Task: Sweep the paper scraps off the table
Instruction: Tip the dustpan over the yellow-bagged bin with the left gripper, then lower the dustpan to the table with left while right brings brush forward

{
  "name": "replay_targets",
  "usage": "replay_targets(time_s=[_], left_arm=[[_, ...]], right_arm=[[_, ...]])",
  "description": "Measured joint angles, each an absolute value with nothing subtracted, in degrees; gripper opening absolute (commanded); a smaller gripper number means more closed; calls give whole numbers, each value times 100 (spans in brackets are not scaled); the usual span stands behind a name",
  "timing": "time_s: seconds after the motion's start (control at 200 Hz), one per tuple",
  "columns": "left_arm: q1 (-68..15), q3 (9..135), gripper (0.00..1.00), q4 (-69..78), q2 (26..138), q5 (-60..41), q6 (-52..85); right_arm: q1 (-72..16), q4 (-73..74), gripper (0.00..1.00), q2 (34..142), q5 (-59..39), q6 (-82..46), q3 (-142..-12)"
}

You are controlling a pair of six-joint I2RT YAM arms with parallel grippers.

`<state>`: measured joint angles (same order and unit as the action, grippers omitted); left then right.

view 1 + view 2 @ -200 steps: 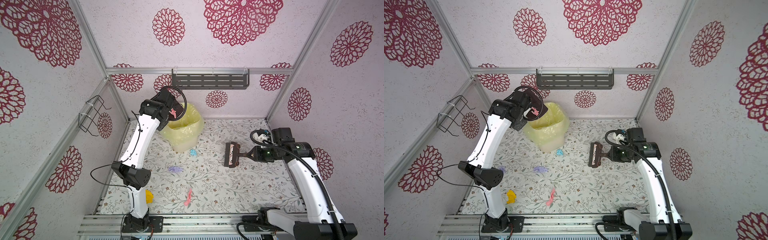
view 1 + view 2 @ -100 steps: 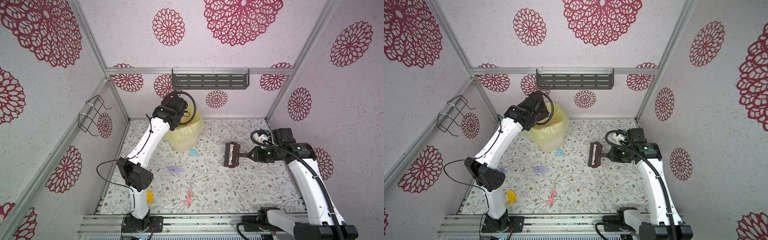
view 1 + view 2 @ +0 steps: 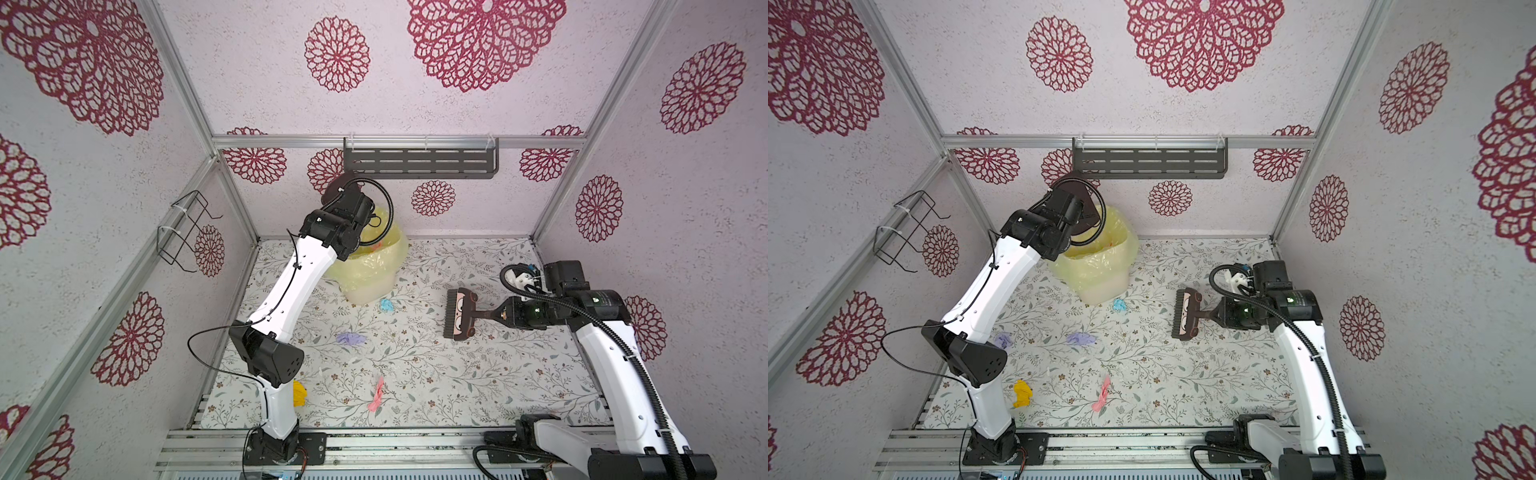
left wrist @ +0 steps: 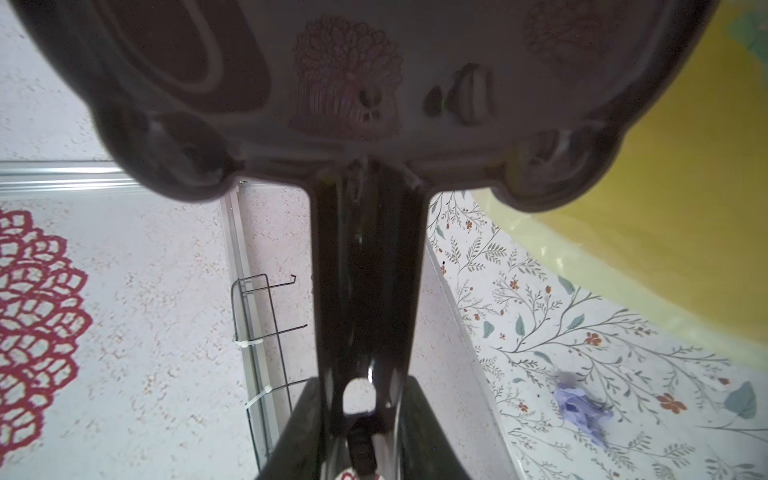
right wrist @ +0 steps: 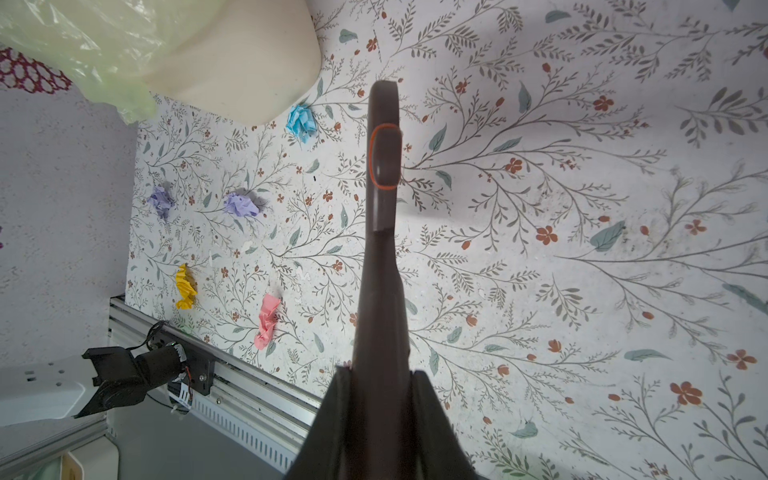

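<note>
Left gripper (image 4: 365,415): clamping dustpan (image 4: 374,83) handle, holding it above yellow-lined bin (image 3: 374,266)
Right gripper (image 5: 380,395): clenching brush (image 3: 457,313) handle
Paper scraps (image 5: 239,204): five lying loose on table (image 3: 478,374), blue one sitting beside bin

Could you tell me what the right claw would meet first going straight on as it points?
Probably the bare table top, reached by the brush the right claw holds; the brush's height is unclear.

Five paper scraps (image 3: 1080,338) on the table (image 3: 1183,374), brush (image 3: 1185,313) at right, dustpan (image 3: 1079,198) at bin (image 3: 1102,270)
</note>
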<state>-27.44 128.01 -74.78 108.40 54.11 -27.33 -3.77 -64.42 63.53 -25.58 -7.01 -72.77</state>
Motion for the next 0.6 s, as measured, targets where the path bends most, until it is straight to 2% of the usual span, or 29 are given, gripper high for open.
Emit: replay_targets(time_s=[0.21, 0.6], left_arm=[[-2744, 12355, 0, -7487, 10097, 4663, -1964], [-3221, 10545, 0, -7463, 8381, 3186, -530]], right_arm=[[-766, -6219, 0, 6160, -2681, -923, -6873], [-2993, -4491, 0, 5902, -3301, -2434, -5804]])
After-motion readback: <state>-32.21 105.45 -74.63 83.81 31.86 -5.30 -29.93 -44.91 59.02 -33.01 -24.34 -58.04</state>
